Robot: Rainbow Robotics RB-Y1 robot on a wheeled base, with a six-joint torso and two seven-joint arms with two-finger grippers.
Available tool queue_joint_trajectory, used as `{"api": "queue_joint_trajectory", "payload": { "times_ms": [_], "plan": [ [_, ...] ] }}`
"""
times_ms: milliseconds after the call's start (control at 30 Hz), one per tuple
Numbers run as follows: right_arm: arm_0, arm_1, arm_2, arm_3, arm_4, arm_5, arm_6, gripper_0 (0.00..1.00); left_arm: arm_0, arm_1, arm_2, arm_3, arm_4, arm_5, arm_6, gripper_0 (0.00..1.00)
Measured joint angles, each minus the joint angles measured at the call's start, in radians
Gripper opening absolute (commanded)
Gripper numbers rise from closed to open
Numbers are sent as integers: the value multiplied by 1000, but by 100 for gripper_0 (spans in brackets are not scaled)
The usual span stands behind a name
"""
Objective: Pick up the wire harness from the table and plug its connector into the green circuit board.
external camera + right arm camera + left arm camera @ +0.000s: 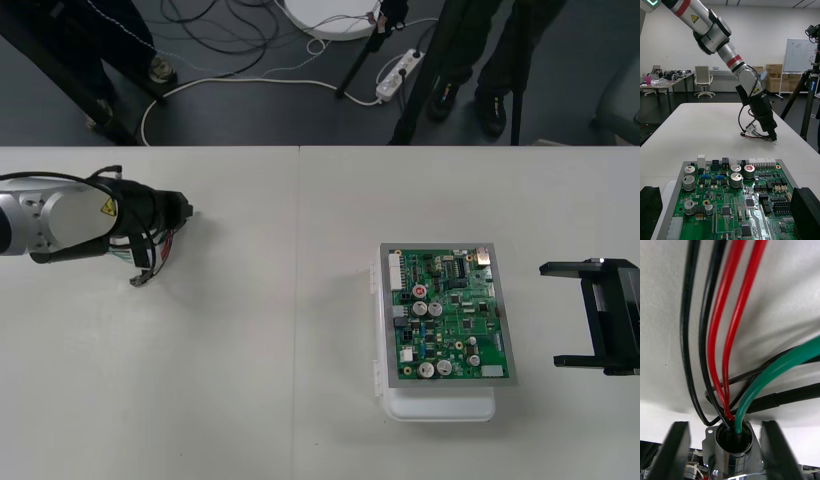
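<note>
- White, plain surface carried a green circuit board on a white base. Beyond its far edge ran a strip of dark floor strewn with cables.
- Silver left arm came in low, its wrist tipped down to the surface. The left jaws were closing about the wire harness, well apart from the board.
- Between those jaws' black fingers sat the round metal socket. Red, black and green wires ran out ahead of it over the surface.
- Just beside the left jaws a small dark end, seemingly the plug, lay on the surface and not in the board.
- Black right jaws stood wide open, fingers far apart, with the board just ahead of them.
- Whether both left fingers pressed the socket's flange was hard to make out.
</note>
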Motion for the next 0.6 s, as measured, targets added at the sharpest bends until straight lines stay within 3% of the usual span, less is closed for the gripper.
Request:
{"api": "queue_joint_trajectory", "payload": {
  "times_ms": [600],
  "plan": [
    [0, 0, 0, 0, 0, 0, 0, 100, 0, -6, 0, 1, -6, 0, -1, 0]
  ]
}}
